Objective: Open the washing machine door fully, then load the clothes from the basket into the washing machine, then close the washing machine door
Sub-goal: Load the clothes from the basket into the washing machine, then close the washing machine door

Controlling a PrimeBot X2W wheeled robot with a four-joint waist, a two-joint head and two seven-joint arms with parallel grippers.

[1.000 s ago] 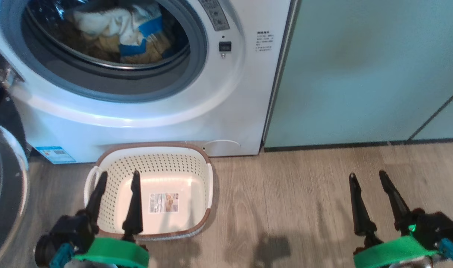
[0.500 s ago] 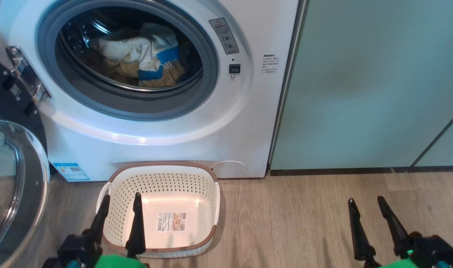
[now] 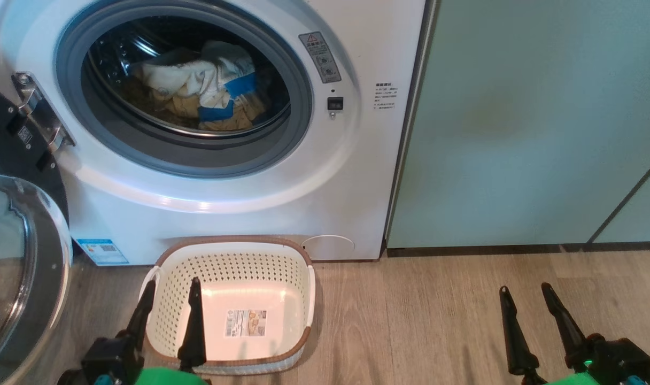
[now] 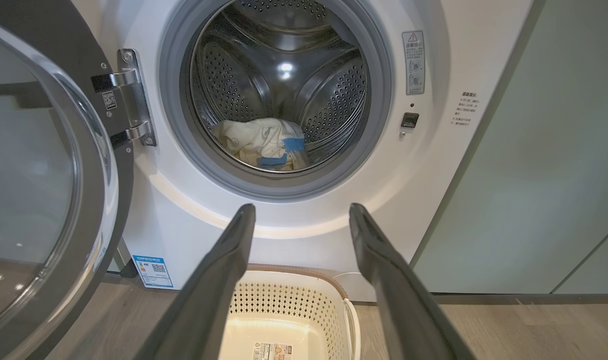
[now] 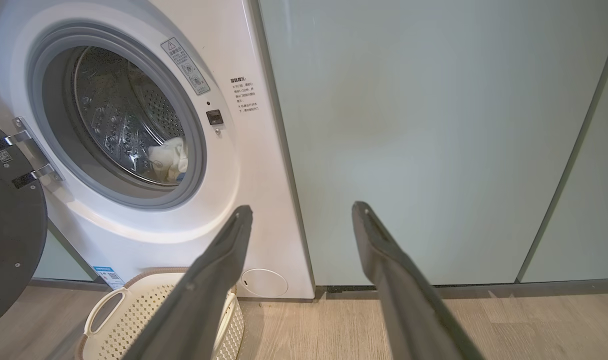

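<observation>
**A:** Why do both pincers carry nothing?

**B:** Nothing seems left to lift. The left pincer (image 3: 173, 280) hangs with its fingers spread wide and empty over the near end of the cream basket (image 3: 223, 239). The basket floor under its tips is bare apart from a paper label (image 3: 245, 322). The right pincer (image 3: 524, 287) is just as spread and just as empty over the wooden floor (image 3: 410, 321), with the basket well off to its left and a pale green cabinet door (image 3: 517, 133) ahead of it.

**A:** And the clothes?

**B:** The clothes (image 3: 196, 88) lie ahead of and above the left pincer, heaped low in the steel drum (image 4: 284, 65) of the washing machine (image 3: 303, 176). They sit wholly behind the grey ring (image 3: 303, 107) of the mouth, so nothing trails out that could catch in the seal.

**A:** So what remains?

**B:** Probably only the closing. The washing machine door (image 3: 15, 251) stands swung out on its hinge (image 3: 36, 115), off to the left of the left pincer. That pincer is the nearer of the two and looks better placed to push it, and spread fingers suit a push better than a pinch. The basket sits close in front of the machine, and it cannot be told from here whether the swinging door would clear its rim.
</observation>
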